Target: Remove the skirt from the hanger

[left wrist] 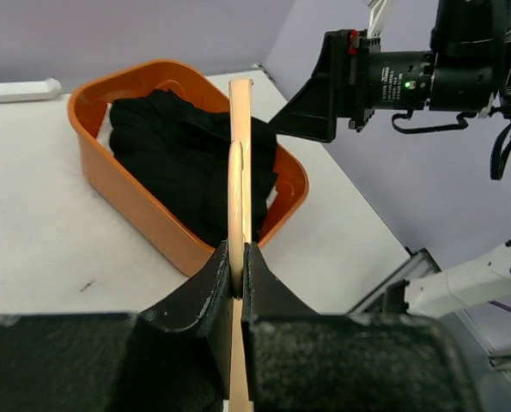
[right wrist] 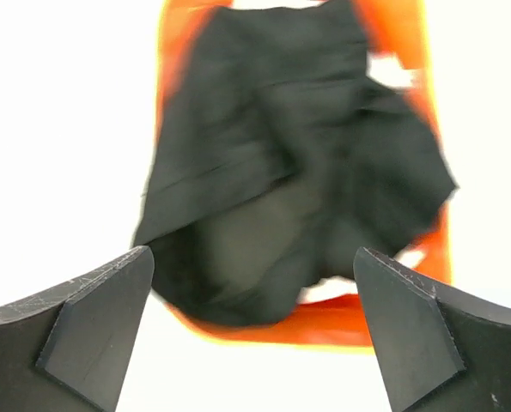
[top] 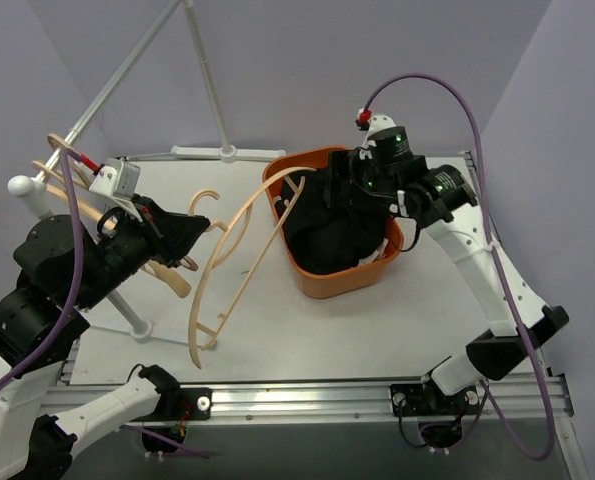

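The black skirt (top: pixel 332 245) lies crumpled inside the orange basket (top: pixel 322 285), off the hanger. The bare wooden hanger (top: pixel 217 250) is held up over the table left of the basket, one end reaching over the basket's rim. My left gripper (top: pixel 192 238) is shut on the hanger near its hook; in the left wrist view the hanger (left wrist: pixel 240 154) runs straight out from the closed left gripper (left wrist: pixel 238 275) toward the skirt (left wrist: pixel 186 163). My right gripper (top: pixel 342 190) hovers over the basket, open and holding nothing. In the right wrist view the right gripper (right wrist: pixel 253 257) stands wide above the skirt (right wrist: pixel 281 172).
A white clothes rack stands at the back left, with its pole (top: pixel 212 90), base (top: pixel 227 152) and more wooden hangers (top: pixel 62 165) on its bar. A rack foot (top: pixel 132 320) sits by my left arm. The basket's rim (right wrist: pixel 324 322) lies under the right fingers.
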